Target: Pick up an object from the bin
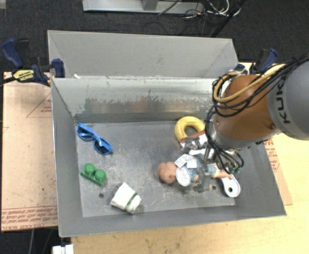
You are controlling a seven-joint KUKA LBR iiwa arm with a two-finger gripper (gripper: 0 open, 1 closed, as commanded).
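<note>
Holding all the loose things, the grey metal bin point(144, 97) was the largest item. Next came the arm point(297, 102), entering from the right with its orange wrist cover point(244, 115) low over the bin's right half. The gripper point(199, 176) was down in a small heap point(189, 165) of white and pale bits near the right front of the floor. The step in hand therefore looked like the descent onto a target, not yet a lift. Whether the jaws were spread or closed could not be told, since wrist and clutter hid them. The likely target lay in that heap, just right of a doll's pinkish head point(166, 172). The next move, as I judged it, called for closing on one piece alone and rising straight, without dragging neighbours. Counted by size, there were:

- one yellow ring point(189, 126) behind the heap
- one white crumpled cup point(125, 199) at front left
- one pair of blue sunglasses point(93, 138) at rear left
- one pinkish doll's head
- one white tag with a hole point(230, 187)
- one green block point(93, 174) with two studs
</note>
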